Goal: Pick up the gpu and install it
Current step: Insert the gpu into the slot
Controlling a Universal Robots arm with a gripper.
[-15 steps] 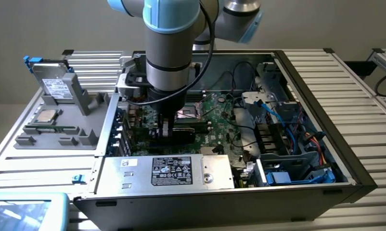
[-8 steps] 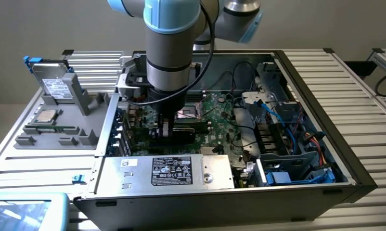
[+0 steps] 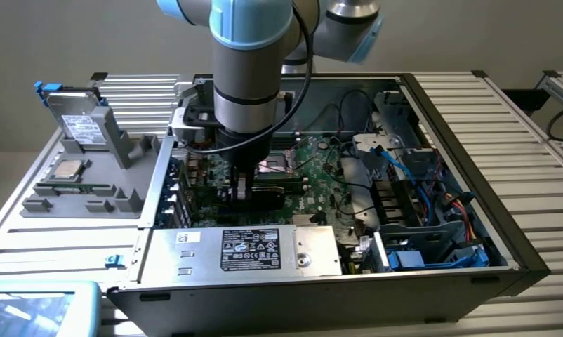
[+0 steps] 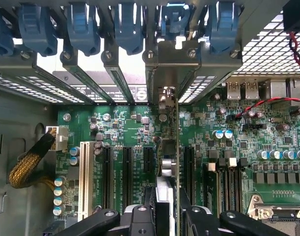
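Inside the open case, exterior view: gripper low over the motherboard, clamped on the gpu.
Wrist view: gpu stands edge-on over 1 slot, bracket at the rear opening; slight tilt risks jamming.

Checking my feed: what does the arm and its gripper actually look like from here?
The arm is a thick silver-grey tube with light blue joint caps. A black cable loops down its side to a black wrist section and white bracket. The gripper is black; in the wrist view its black linkages carry round silver bolts.
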